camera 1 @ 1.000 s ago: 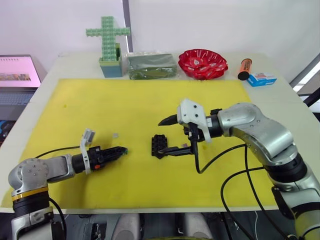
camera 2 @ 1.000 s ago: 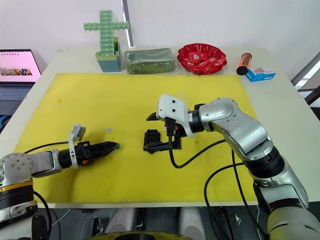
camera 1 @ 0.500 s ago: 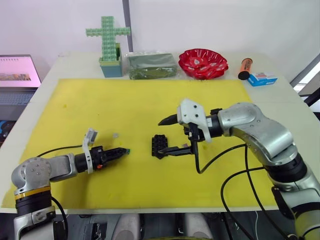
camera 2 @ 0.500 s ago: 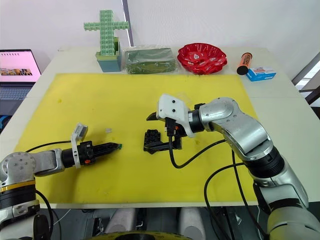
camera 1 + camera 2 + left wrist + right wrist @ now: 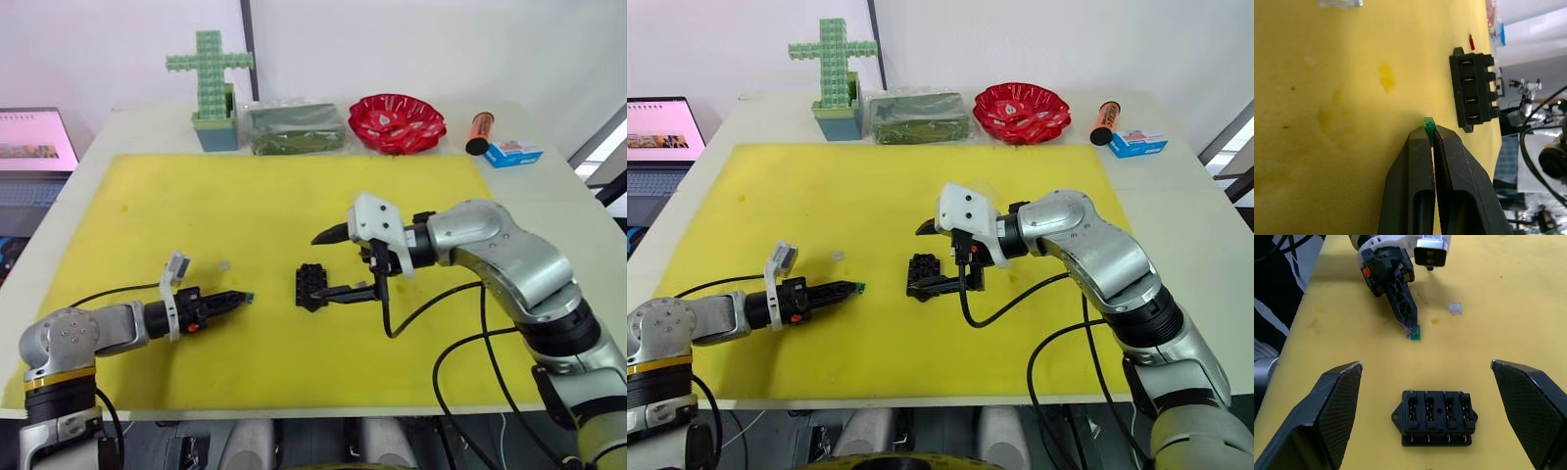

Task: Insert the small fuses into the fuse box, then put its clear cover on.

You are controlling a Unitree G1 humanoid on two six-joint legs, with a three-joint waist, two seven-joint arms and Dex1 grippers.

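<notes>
Between pinched left end effector [image 5: 1431,139] fingers, green fuse [image 5: 1429,124] — right end effector [image 5: 1435,418] wide over fuse box [image 5: 1435,417].

A matt yellow mat [image 5: 294,206] with faint stains carries a black plastic fuse box [image 5: 1435,425]; the red bowl [image 5: 398,123] looks glossy.

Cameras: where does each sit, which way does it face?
Left eye, right eye: on the head, looking forward and down at the yellow mat; both arms show.
Left wrist: looks along the left end effector, shut on the green fuse, toward the fuse box.
Right wrist: looks down between the open right end effector onto the fuse box.
Shared: both wrist views show the fuse box and the green fuse.
</notes>
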